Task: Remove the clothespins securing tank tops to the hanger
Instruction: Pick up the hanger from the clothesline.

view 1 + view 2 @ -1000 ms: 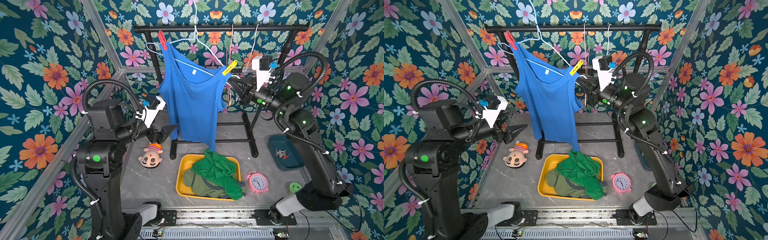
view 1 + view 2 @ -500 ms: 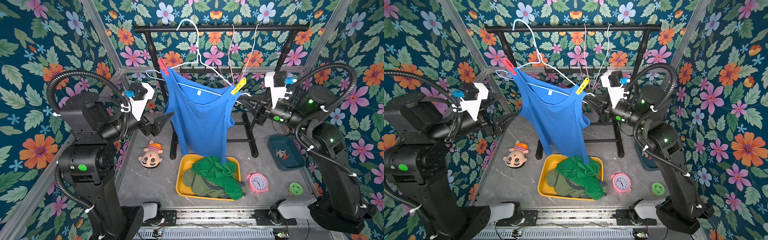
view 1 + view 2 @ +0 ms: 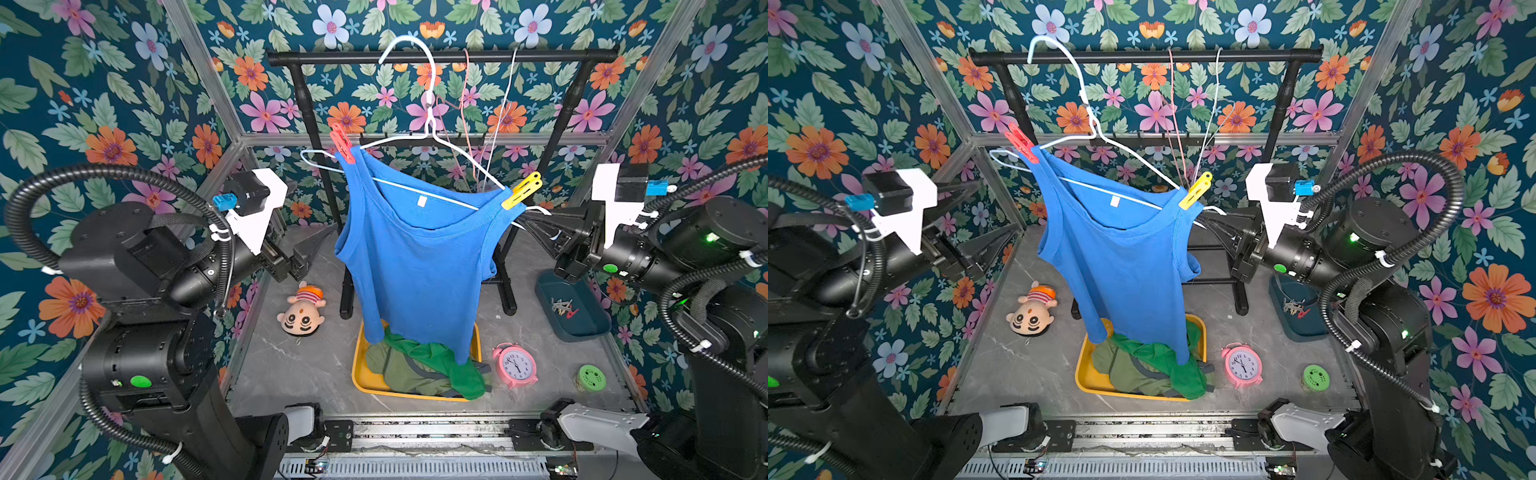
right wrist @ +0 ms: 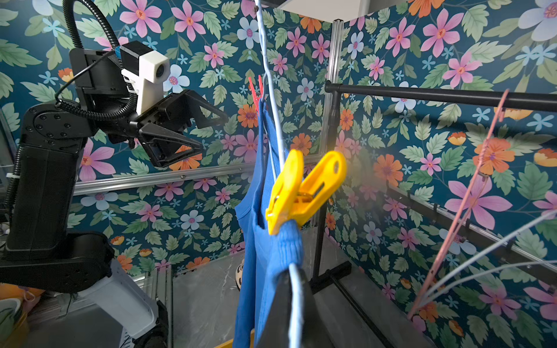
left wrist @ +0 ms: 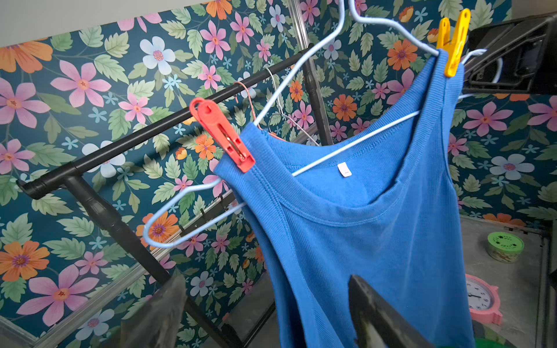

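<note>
The blue tank top point(image 3: 415, 266) is hung on the white hanger point(image 3: 433, 83), above the yellow tray point(image 3: 358, 374) in which the green tank top point(image 3: 444, 361) and olive tank top point(image 3: 395, 368) are heaped. The hanger's end is gripped by the closed right pincer point(image 3: 527, 219); the left pincer point(image 4: 212, 132) is held open, clear of the cloth. The straps are pinned by the red clothespin point(image 3: 343, 143) and, just beside the right pincer, the yellow clothespin point(image 3: 521, 191).

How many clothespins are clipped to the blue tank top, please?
2: a red clothespin on one strap, a yellow clothespin on the other, beside the hanger end held in the right gripper. None seems hidden.
</note>
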